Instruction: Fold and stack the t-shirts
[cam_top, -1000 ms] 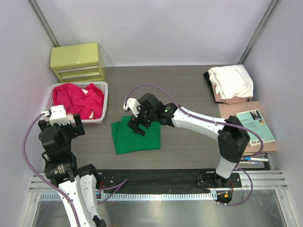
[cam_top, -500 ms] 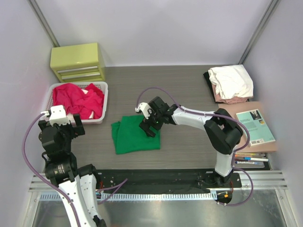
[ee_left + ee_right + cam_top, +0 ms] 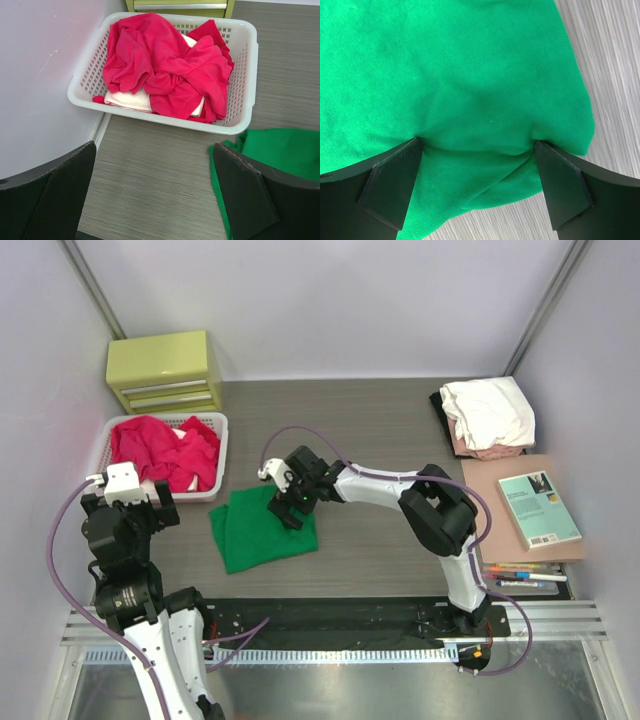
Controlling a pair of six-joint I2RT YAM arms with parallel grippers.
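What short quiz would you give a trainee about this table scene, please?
1. True or false: the right end effector stands with open jaws on the green t-shirt.
2. Where do the red t-shirts lie? A: in the white basket. B: on the book. C: on the yellow drawers.
3. Which colour is the uppermost t-shirt at the far right?
Key: 1 true; 2 A; 3 white.
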